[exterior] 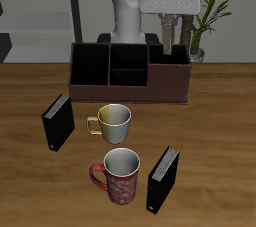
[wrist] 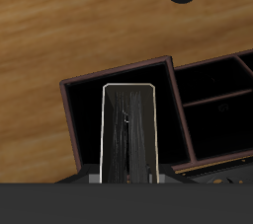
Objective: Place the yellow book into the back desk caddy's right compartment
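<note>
The arm reaches down over the caddy (exterior: 128, 91) at the back of the bench (exterior: 28, 86). The jaws hang just above its wide end part, the right compartment (exterior: 172, 64).

In the wrist view the yellow book (wrist: 128, 137) hangs on its end over that compartment. You look down on it from above. It has a pale yellow rim and a dark middle. The dark walls of the compartment go all around it. There is more room on one side of it than on the other. The small cells of the middle part are next door, and the book is not in them.

The jaws seem to be pinching the yellow book, one grey pad on each side of it. Its lower end is not yet on the floor of the compartment.

So I think the book must still be lowered into the compartment before letting it go. Next, the jaws should go down until the book is resting. Then they should spread apart slowly and lift straight up. If they pull sideways, the thin book may tip over against a wall.

Two black books and two mugs sit nearer the front edge, well away from the caddy.
</note>
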